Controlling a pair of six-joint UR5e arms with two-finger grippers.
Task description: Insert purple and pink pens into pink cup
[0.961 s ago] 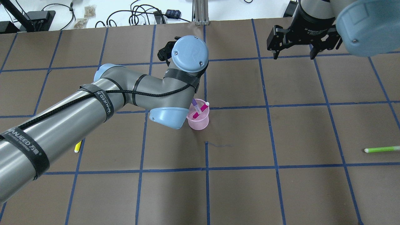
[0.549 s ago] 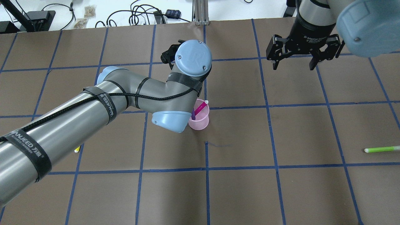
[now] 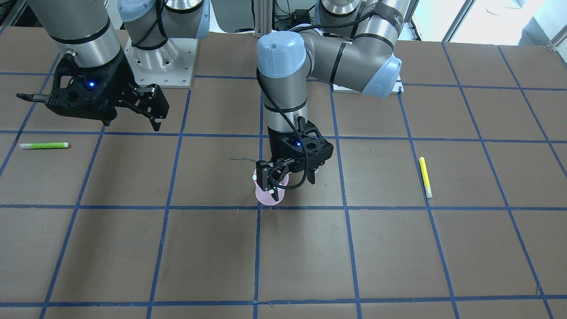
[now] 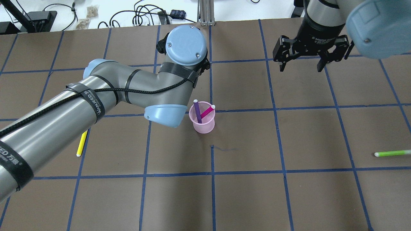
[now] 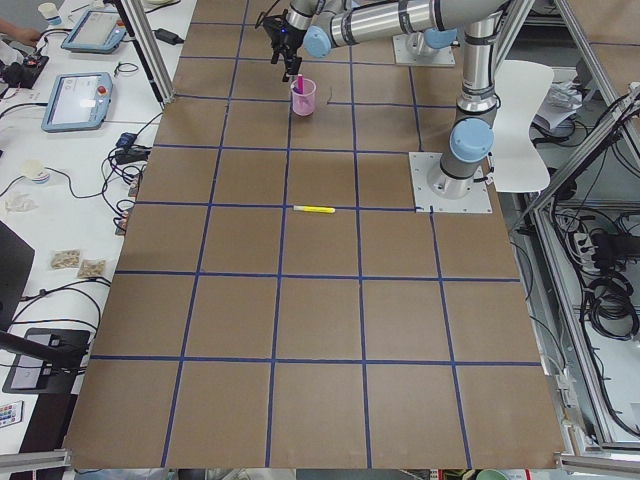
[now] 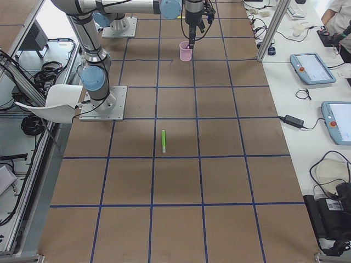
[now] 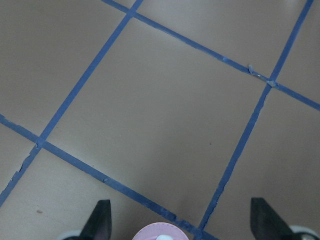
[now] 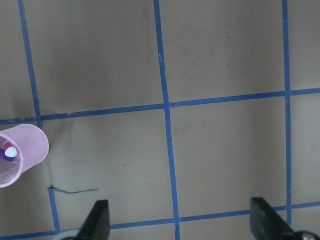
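Observation:
The pink cup (image 4: 203, 124) stands upright near the table's middle. The purple pen (image 4: 197, 113) and the pink pen (image 4: 207, 111) both stand in it, leaning on the rim, white caps up. My left gripper (image 3: 290, 181) is open and empty, just above the cup (image 3: 267, 198). The overhead view hides it under the wrist. In the left wrist view the cup's rim (image 7: 160, 231) shows at the bottom edge between the open fingers. My right gripper (image 4: 301, 65) is open and empty, far off at the back right. Its wrist view shows the cup (image 8: 21, 154) at the left.
A yellow pen (image 4: 81, 143) lies on the table on my left side, partly under my left arm. A green pen (image 4: 391, 153) lies near the right edge. The table is brown with blue tape lines. Cables and boxes lie beyond its far edge.
The purple pen went from my left gripper's hold down into the cup and now leans on the rim. My left wrist has pulled back up and away. The right arm barely moved.

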